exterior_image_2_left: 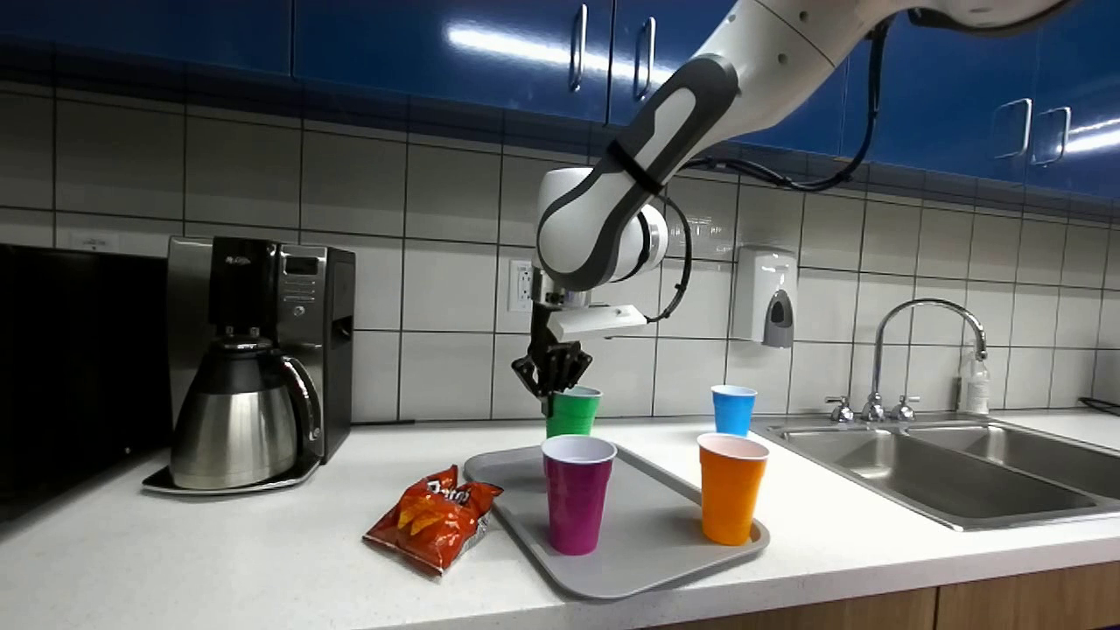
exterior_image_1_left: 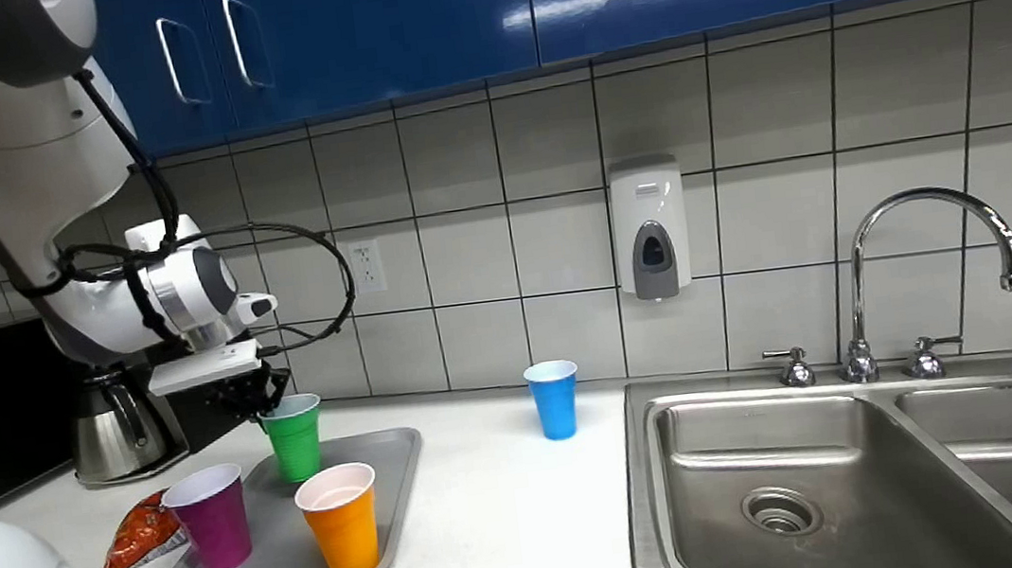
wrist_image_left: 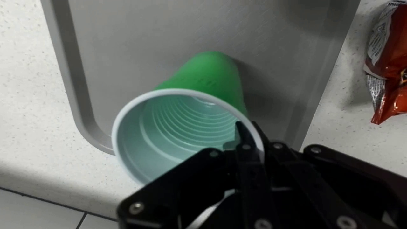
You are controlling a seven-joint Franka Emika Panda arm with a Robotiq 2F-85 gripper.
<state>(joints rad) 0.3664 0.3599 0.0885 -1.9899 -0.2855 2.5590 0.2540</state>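
My gripper (wrist_image_left: pixel 249 128) is closed on the rim of a green cup (wrist_image_left: pixel 206 76), with one finger inside the cup and one outside. The green cup (exterior_image_1_left: pixel 296 449) looks upright on the far end of a grey tray (exterior_image_1_left: pixel 286 566). In an exterior view its base is hidden behind a purple cup (exterior_image_2_left: pixel 577 507). The gripper also shows above the green cup in both exterior views (exterior_image_1_left: pixel 260 412) (exterior_image_2_left: pixel 549 398). The purple cup (exterior_image_1_left: pixel 215 527) and an orange cup (exterior_image_1_left: pixel 344 531) stand upright at the near end of the tray. A blue cup (exterior_image_1_left: pixel 556 407) stands on the counter by the wall.
A red chip bag (exterior_image_2_left: pixel 435 521) lies beside the tray. A coffee maker (exterior_image_2_left: pixel 236 411) with a steel carafe and a black appliance (exterior_image_2_left: pixel 79 350) stand along the wall. A double sink (exterior_image_1_left: pixel 772 444) with a faucet (exterior_image_1_left: pixel 858 282) is set in the counter. Blue cabinets (exterior_image_1_left: pixel 371 23) hang above.
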